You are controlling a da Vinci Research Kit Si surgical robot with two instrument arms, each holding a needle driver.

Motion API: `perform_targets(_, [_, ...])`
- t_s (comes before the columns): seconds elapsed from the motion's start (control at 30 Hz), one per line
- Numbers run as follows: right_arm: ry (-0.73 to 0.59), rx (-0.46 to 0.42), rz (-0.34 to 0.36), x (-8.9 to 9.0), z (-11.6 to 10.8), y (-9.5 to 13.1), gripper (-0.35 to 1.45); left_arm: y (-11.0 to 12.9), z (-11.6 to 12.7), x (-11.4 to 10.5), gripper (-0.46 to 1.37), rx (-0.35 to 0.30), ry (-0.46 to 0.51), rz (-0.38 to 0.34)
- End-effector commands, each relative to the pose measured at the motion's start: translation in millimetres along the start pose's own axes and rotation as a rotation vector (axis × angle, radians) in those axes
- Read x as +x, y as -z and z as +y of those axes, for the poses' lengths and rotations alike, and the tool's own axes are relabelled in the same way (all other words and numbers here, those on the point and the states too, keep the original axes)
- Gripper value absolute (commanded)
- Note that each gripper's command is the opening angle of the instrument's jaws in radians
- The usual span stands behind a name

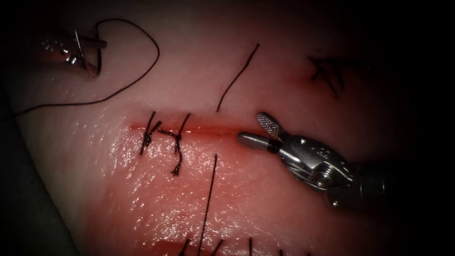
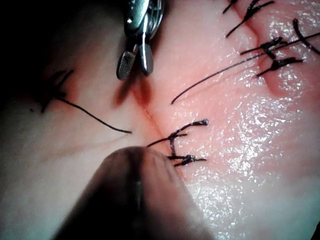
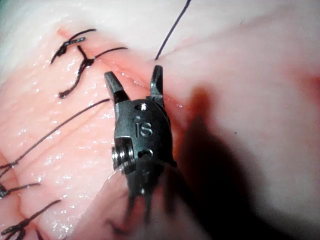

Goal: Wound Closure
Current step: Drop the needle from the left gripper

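Dark surround frames the pale, glistening tissue (image 1: 142, 199), with the cut (image 1: 189, 129) running left to right across the middle of the endoscope view. Left part of the cut carries two tied stitches (image 1: 163, 137), tails sticking out; the stretch from there toward the right tool is unstitched and shows red fluid (image 1: 208, 130) along the line. Right tool (image 1: 253, 130) sits at the right end of that open stretch, jaws spread apart and holding nothing; one jaw lies flat along the cut, the other is angled up above it. Right wrist view confirms it: both tips parted over the cut, empty. My read is that it's parked there ready to receive or grasp at the next bite site, but that's a judgement. Left tool (image 1: 71, 50) is far up at the upper left, well away from the cut, jaws clamped on the needle (image 1: 87, 59) near the middle of its curve as far as I can tell. Needle is fully out of the tissue. Thread (image 1: 142, 71) loops from the needle round in an arc and trails off left, slack. Holding it out there probably keeps the needle and slack off the work area. One loose cut end of thread (image 1: 237, 78) lies above the cut, another (image 1: 208, 199) below it.
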Motion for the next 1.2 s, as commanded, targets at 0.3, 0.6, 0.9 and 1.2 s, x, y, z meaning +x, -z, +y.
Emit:
perform_targets(0.3, [0.001,0.002,0.0,0.0,-0.1,0.0,1.02,-3.4,-0.2,1.6,-0.21,0.015,-0.018,-0.022])
perform_targets(0.6, [0.003,0.005,0.001,-0.3,-0.2,0.1,1.02,-7.6,3.5,3.4,-0.33,0.049,-0.009,0.036])
perform_targets(0.9, [0.008,0.007,-0.003,-0.7,-0.3,0.2,1.02,-9.8,5.2,2.2,-0.05,0.063,0.096,0.062])
perform_targets(1.2, [0.01,0.009,-0.003,-1.0,-0.3,0.2,1.01,-9.2,6.5,1.4,0.21,0.052,0.126,0.115])
